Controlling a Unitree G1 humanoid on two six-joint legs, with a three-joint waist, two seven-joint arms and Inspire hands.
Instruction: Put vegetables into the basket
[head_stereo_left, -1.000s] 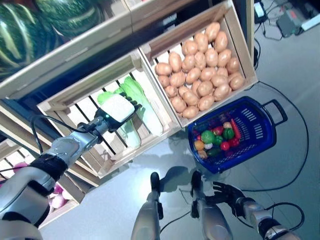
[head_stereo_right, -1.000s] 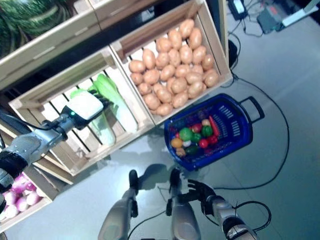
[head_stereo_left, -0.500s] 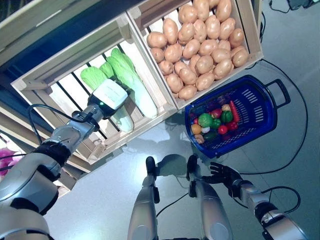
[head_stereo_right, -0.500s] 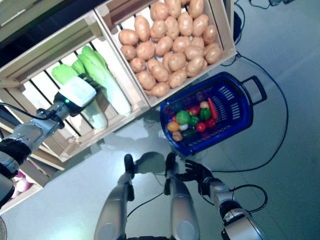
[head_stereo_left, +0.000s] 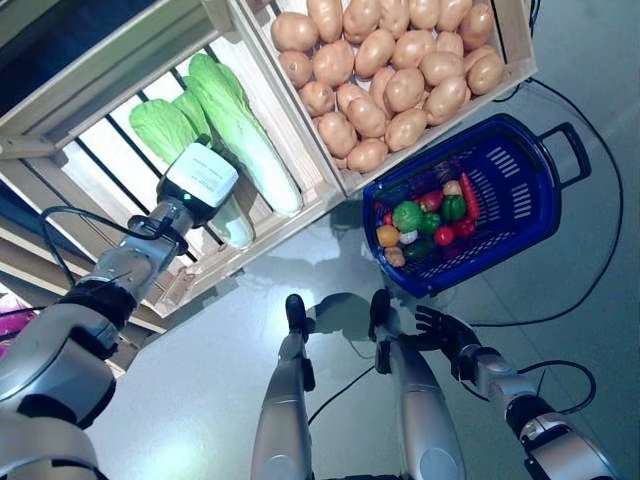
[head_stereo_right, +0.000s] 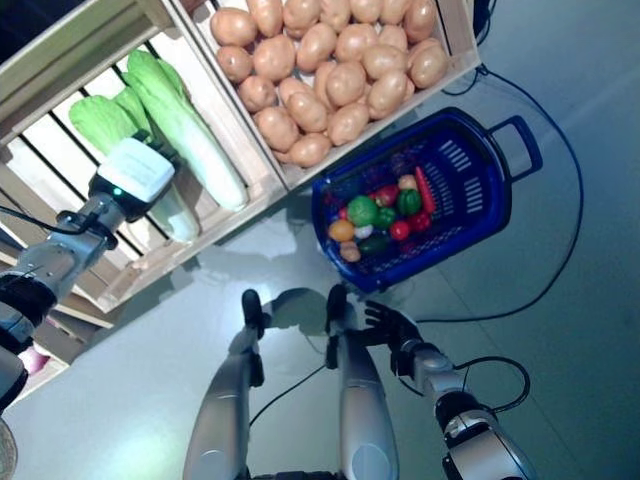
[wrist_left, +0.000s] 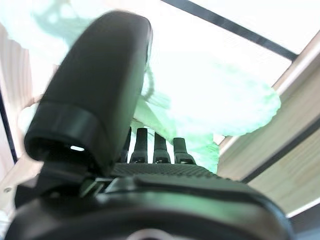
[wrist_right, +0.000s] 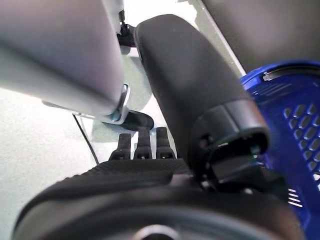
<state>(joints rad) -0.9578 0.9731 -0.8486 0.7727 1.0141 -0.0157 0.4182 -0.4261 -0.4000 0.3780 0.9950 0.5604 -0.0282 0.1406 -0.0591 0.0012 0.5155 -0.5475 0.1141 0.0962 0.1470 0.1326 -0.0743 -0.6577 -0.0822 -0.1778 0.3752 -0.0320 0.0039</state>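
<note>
The crate (head_stereo_left: 70, 160) holds the cabbages (head_stereo_left: 235, 130), which the left robot hand (head_stereo_left: 200, 180) reaches among, fingers hidden. Well right of it, the blue basket (head_stereo_left: 540, 215) holds mixed vegetables (head_stereo_left: 425, 225). The right robot hand (head_stereo_left: 440, 328) hangs below, fingers relaxed apart.

No readable text, labels or numbers in any view. Crates, basket and produce carry no legible print.
</note>
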